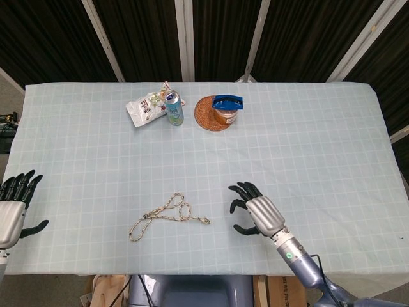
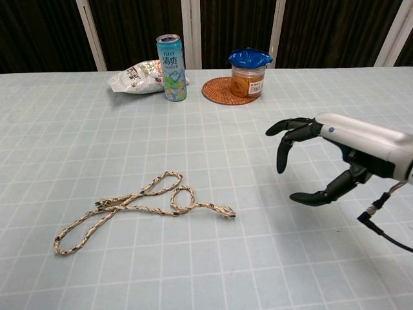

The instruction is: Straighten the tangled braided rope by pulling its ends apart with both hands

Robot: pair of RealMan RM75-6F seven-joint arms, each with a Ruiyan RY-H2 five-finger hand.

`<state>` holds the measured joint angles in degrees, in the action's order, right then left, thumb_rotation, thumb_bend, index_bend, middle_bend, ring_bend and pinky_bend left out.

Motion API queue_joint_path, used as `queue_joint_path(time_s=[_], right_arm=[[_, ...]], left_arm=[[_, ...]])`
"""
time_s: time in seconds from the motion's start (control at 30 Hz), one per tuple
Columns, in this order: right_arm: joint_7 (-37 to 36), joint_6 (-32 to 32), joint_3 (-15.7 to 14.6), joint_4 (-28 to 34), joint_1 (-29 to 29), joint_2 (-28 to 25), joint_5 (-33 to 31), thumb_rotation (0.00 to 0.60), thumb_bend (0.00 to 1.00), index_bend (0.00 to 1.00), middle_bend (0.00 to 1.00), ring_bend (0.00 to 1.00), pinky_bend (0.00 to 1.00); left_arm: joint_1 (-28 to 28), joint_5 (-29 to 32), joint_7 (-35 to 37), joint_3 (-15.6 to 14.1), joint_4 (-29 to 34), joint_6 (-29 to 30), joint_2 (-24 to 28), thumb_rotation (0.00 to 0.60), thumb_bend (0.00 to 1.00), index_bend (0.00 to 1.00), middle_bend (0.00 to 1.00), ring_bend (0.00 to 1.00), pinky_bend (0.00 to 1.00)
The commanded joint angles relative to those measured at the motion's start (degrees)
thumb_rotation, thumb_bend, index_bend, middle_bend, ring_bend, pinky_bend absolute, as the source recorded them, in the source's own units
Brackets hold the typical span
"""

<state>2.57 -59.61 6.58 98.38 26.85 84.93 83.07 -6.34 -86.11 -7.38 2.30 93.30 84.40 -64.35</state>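
The braided rope (image 1: 167,215) lies looped and tangled on the pale checked tablecloth, left of the middle near the front edge; in the chest view the rope (image 2: 139,206) shows one end at its right and a long loop at its left. My right hand (image 1: 257,212) hovers open a short way right of the rope's right end, fingers spread and pointing left, holding nothing; the same right hand (image 2: 335,152) enters the chest view from the right. My left hand (image 1: 14,203) stays open at the table's left front edge, far from the rope.
At the back of the table stand a drink can (image 1: 173,109), a snack bag (image 1: 146,109) and a blue-lidded jar (image 1: 226,110) on a round woven coaster (image 1: 206,119). The cloth-covered table (image 1: 307,147) ends close in front of the rope.
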Motion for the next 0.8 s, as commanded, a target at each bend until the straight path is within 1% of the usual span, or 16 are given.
queue_joint_path(time_s=[0.03, 0.27, 0.4, 0.6, 0.8], right_arm=[[2.05, 0.16, 0.47, -0.95, 0.86, 3.15, -2.07, 0.6, 0.27, 0.5, 0.16, 0.0, 0.0], [4.87, 0.17, 1.19, -1.92, 2.01, 8.27, -5.41, 0.6, 0.27, 0.5, 0.16, 0.0, 0.0], [6.39, -0.37, 1.33, -3.63, 2.41, 11.05, -6.56, 0.6, 0.27, 0.5, 0.16, 0.0, 0.0], [7.87, -0.74, 2.44, -6.42, 3.17, 15.18, -9.18, 0.6, 0.27, 0.52, 0.16, 0.0, 0.0], [9.08, -1.01, 2.37, -8.79, 3.68, 18.43, -10.53, 0.6, 0.32, 0.53, 0.16, 0.0, 0.0]], left_arm=[[-0.05, 0.05, 0.23, 0.07, -0.05, -0.02, -0.01, 0.6, 0.0, 0.0, 0.0, 0.0, 0.0], [-0.17, 0.3, 0.9, 0.1, -0.06, -0.36, 0.13, 0.6, 0.0, 0.0, 0.0, 0.0, 0.0], [-0.25, 0.3, 1.01, -0.02, -0.04, -0.64, 0.2, 0.6, 0.0, 0.0, 0.0, 0.0, 0.0], [-0.34, 0.37, 1.4, -0.02, 0.06, -0.81, 0.28, 0.6, 0.0, 0.0, 0.0, 0.0, 0.0], [-0.44, 0.29, 1.87, -0.19, 0.15, -1.13, 0.4, 0.6, 0.0, 0.0, 0.0, 0.0, 0.0]])
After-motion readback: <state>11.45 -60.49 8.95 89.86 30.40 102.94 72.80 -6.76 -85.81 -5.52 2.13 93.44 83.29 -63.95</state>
